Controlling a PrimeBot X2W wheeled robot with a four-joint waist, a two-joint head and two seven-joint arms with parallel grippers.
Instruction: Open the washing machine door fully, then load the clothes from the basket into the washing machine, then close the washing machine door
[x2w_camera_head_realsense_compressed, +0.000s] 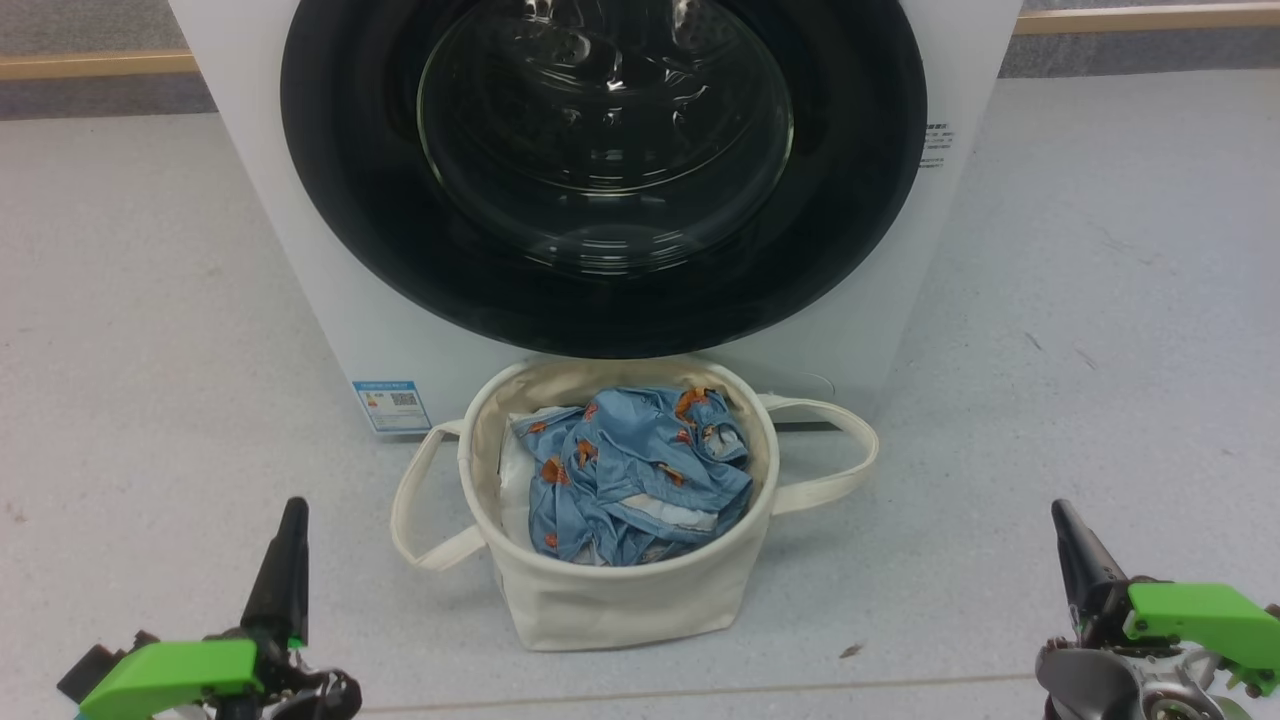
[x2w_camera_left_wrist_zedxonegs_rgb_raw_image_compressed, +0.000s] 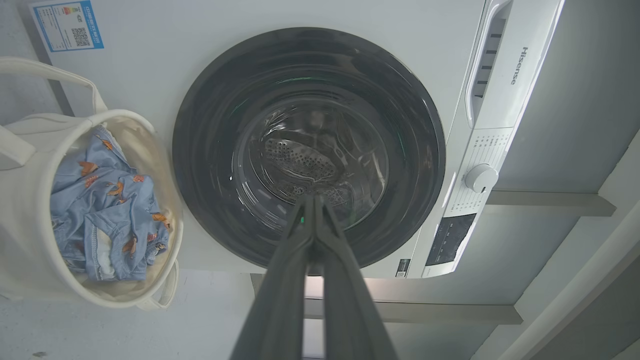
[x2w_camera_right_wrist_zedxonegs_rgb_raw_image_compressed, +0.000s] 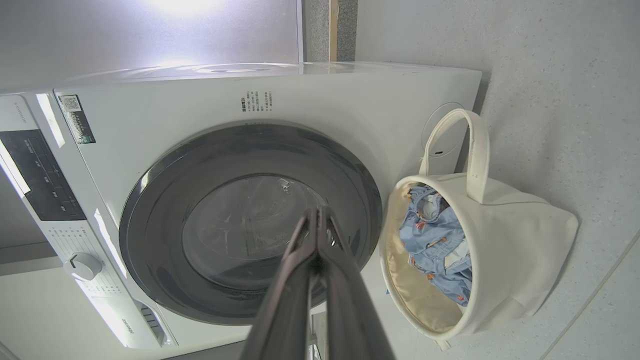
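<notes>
The white washing machine (x2w_camera_head_realsense_compressed: 300, 250) stands ahead with its round black-rimmed door (x2w_camera_head_realsense_compressed: 330, 200) closed flat against the front. On the floor just before it sits the cream canvas basket (x2w_camera_head_realsense_compressed: 620, 600), holding crumpled light blue clothes (x2w_camera_head_realsense_compressed: 630, 470) with orange prints. My left gripper (x2w_camera_head_realsense_compressed: 292, 512) rests low at the left, shut and empty, well short of the basket. At the lower right, my right gripper (x2w_camera_head_realsense_compressed: 1062, 515) is likewise shut with nothing in it. In the left wrist view the left gripper (x2w_camera_left_wrist_zedxonegs_rgb_raw_image_compressed: 312, 200) points at the door (x2w_camera_left_wrist_zedxonegs_rgb_raw_image_compressed: 210, 100); in the right wrist view the right gripper (x2w_camera_right_wrist_zedxonegs_rgb_raw_image_compressed: 316, 214) does too.
Grey speckled floor (x2w_camera_head_realsense_compressed: 1100, 350) spreads on both sides of the machine. A wooden skirting strip (x2w_camera_head_realsense_compressed: 90, 65) runs along the wall behind. The basket's loop handles (x2w_camera_head_realsense_compressed: 830, 450) hang out to either side. The control panel with a round knob (x2w_camera_left_wrist_zedxonegs_rgb_raw_image_compressed: 480, 177) is on the machine's upper front.
</notes>
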